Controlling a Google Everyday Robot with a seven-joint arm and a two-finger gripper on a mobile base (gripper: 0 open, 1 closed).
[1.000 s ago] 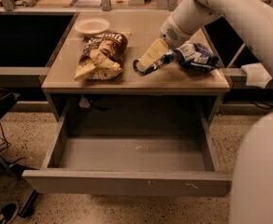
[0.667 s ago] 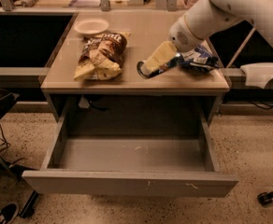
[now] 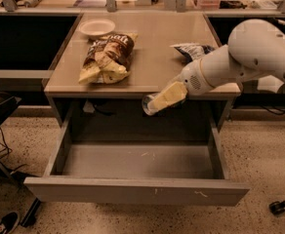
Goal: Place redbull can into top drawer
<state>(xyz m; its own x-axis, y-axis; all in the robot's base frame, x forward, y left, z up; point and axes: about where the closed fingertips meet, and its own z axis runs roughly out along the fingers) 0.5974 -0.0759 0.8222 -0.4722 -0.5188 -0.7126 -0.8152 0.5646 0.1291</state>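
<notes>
1. Camera view: end effector (image 3: 158, 101) in the air just past the front edge of the tabletop (image 3: 157, 67), over the open drawer (image 3: 108, 189), a little right of centre.
2. Fingers pinched around the can (image 3: 148, 105), which is tilted nearly on its side with its silver end pointing left and down. Rest of the can hidden by the fingers.
3. Step in hand, as a judgement: the carry. Can off the tabletop, not yet in the drawer.
4. Next move probably calls for lowering between the drawer's side walls, clear of the tabletop edge. Then letting go close to the floor, since a can on its side may roll.
5. Counted: one can, one drawer, one arm (image 3: 250, 57), one plate (image 3: 97, 27), and two bags, a brown bag (image 3: 106, 57) and a blue-and-white bag (image 3: 193, 50).
</notes>
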